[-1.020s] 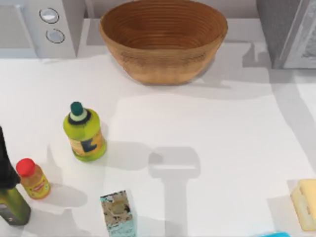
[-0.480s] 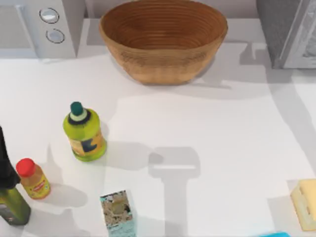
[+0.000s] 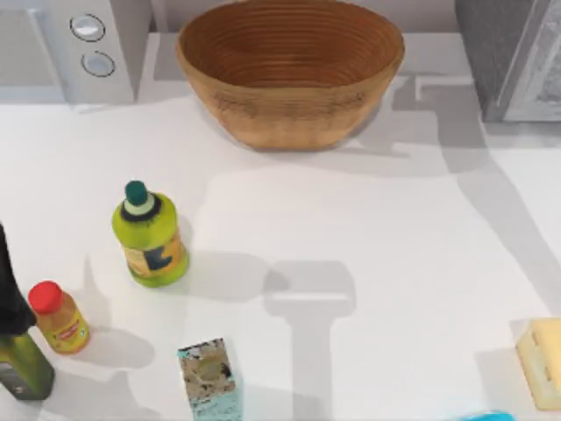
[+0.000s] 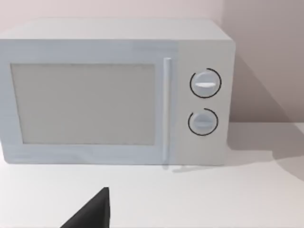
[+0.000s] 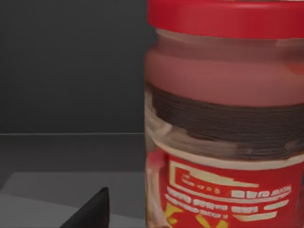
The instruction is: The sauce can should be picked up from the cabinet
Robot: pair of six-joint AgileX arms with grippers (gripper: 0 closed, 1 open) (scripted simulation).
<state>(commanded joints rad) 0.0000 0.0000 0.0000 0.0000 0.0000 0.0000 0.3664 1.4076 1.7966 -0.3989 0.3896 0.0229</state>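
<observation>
Sauce can (image 5: 223,118) looms close before the right wrist camera, standing upright on the dark floor inside the cabinet (image 3: 508,57), which sits at the table's two o'clock corner. Whether the right gripper is spread or pinched I cannot tell. From the left wrist, a microwave (image 4: 114,90) faces the camera; the left gripper's state I likewise cannot tell.

The sauce can (image 5: 225,123) stands upright inside the dark grey cabinet (image 3: 508,57), very near my right wrist camera, with red lid and red label.
</observation>
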